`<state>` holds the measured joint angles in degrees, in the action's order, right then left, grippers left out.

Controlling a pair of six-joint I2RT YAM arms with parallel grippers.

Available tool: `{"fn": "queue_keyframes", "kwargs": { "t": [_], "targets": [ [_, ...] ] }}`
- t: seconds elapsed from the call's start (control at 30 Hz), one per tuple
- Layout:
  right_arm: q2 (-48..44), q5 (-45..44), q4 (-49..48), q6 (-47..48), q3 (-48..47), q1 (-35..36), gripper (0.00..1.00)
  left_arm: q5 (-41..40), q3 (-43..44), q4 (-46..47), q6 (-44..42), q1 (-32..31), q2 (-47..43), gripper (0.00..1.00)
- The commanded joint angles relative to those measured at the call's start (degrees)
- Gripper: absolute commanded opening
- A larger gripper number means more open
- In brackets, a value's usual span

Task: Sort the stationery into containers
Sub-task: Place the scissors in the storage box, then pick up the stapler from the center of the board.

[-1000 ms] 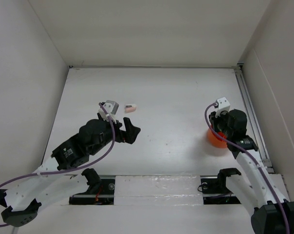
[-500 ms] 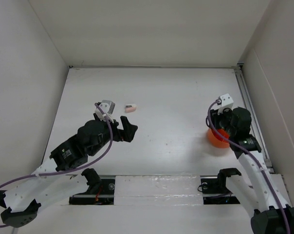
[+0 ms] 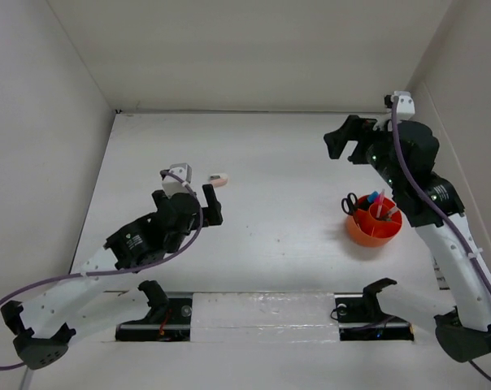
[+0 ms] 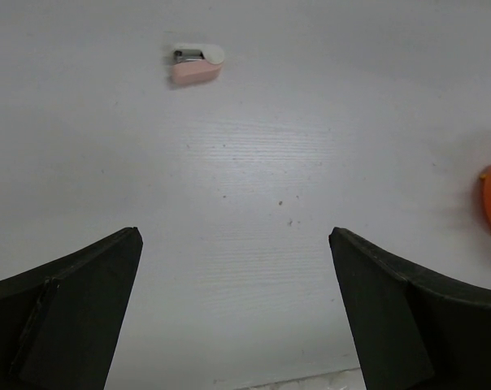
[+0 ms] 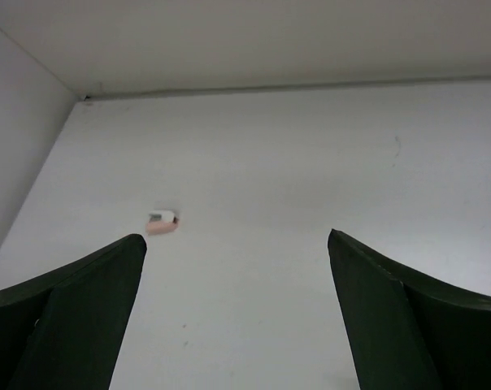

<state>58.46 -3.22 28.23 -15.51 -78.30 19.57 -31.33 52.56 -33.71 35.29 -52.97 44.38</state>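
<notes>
Near the left fingers [image 4: 67, 317] lies the pink-white stapler [image 4: 195, 65], far from the tub [image 3: 364, 236].

overhead and both wrist views share the stapler [image 4: 195, 65].

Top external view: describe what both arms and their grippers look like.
The left arm and right arm have white link shells joined by rounded black joint housings, with a purple cable looping alongside. A small pale camera block sits at each wrist. The left gripper and right gripper carry broad, flat, matte black fingers. Small white markings show.
</notes>
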Motion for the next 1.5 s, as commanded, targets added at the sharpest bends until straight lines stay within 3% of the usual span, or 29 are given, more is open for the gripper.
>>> {"fn": "queue_keyframes", "kwargs": {
  "t": [0.0, 0.13, 0.2, 0.27, 0.33, 0.43, 0.53, 0.67, 0.83, 0.9, 0.93, 1.2, 1.47],
  "targets": [
    [0.3, -11.3, 11.2, -11.7, -2.8, 5.7, 1.00, -4.0, 3.5, -2.7, 4.4, 2.4, 4.1, 1.00],
    [-8.8, -7.5, 0.0, -16.8, 3.8, 7.4, 1.00, 2.1, 3.5, 2.0, 5.8, 6.7, 9.2, 1.00],
    [-16.2, 0.2, -8.1, -16.8, 11.6, 7.4, 1.00, 1.5, 6.7, 3.8, 7.3, 8.2, 15.3, 1.00],
    [-17.2, 1.3, -6.6, -17.6, 12.0, 7.4, 1.00, 4.1, 11.4, 2.6, 9.1, 11.7, 21.4, 1.00],
    [-12.6, 0.7, -0.5, -17.6, 5.1, 9.2, 1.00, 8.7, 17.2, 1.9, 12.2, 18.3, 29.1, 1.00],
    [-8.8, -0.8, 8.5, -15.3, -0.9, 15.2, 1.00, 6.1, 19.7, 3.9, 17.6, 18.3, 34.3, 1.00],
    [-10.5, -3.2, 9.4, -14.7, 1.2, 19.9, 1.00, 6.9, 22.8, 6.9, 16.5, 21.5, 39.8, 1.00],
    [-14.2, -3.2, 9.4, -14.1, 4.8, 21.1, 1.00, 10.4, 32.2, 3.3, 12.3, 25.6, 52.2, 0.98],
    [-15.5, 1.0, 6.5, -12.3, 10.3, 21.1, 1.00, 11.2, 34.0, 1.6, 15.0, 26.7, 56.0, 0.99],
    [-15.5, 3.4, 5.6, -11.7, 12.3, 21.1, 1.00, 10.6, 32.3, 1.6, 20.7, 26.7, 56.5, 0.99],
    [-13.3, 7.3, 3.9, -11.2, 14.1, 21.6, 1.00, 10.0, 31.7, 0.4, 28.4, 26.7, 57.1, 0.99],
    [-12.7, 9.5, 2.0, -10.6, 14.7, 23.0, 1.00, 12.1, 33.5, -6.6, 46.5, 28.1, 62.5, 0.99],
    [-14.1, 11.0, 0.2, -11.1, 17.1, 23.5, 1.00, 15.7, 35.2, -8.9, 54.1, 29.3, 67.3, 0.99]
  ]
}}
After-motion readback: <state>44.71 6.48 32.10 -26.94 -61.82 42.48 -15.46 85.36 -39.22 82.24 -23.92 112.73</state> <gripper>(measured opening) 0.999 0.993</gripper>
